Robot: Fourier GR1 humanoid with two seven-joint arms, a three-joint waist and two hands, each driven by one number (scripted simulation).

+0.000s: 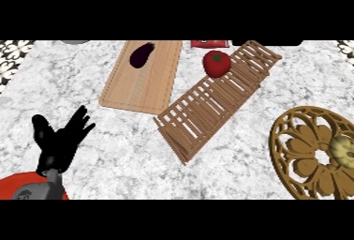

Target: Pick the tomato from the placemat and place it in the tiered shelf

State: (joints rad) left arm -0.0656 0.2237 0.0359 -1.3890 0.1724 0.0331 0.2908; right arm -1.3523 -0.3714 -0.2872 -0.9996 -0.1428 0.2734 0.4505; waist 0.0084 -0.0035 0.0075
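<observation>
A red tomato with a green stem rests on the far part of a slatted wooden shelf that runs diagonally across the marble counter. At the right edge lies a round carved wooden placemat with a pale yellowish thing on it, cut off by the view's edge. My left hand stands open at the lower left, fingers up and spread, well apart from the tomato and the shelf. My right hand does not show.
A wooden cutting board left of the shelf carries a dark purple eggplant at its far end. A red item peeks in at the back edge. Patterned tiles border the counter's corners.
</observation>
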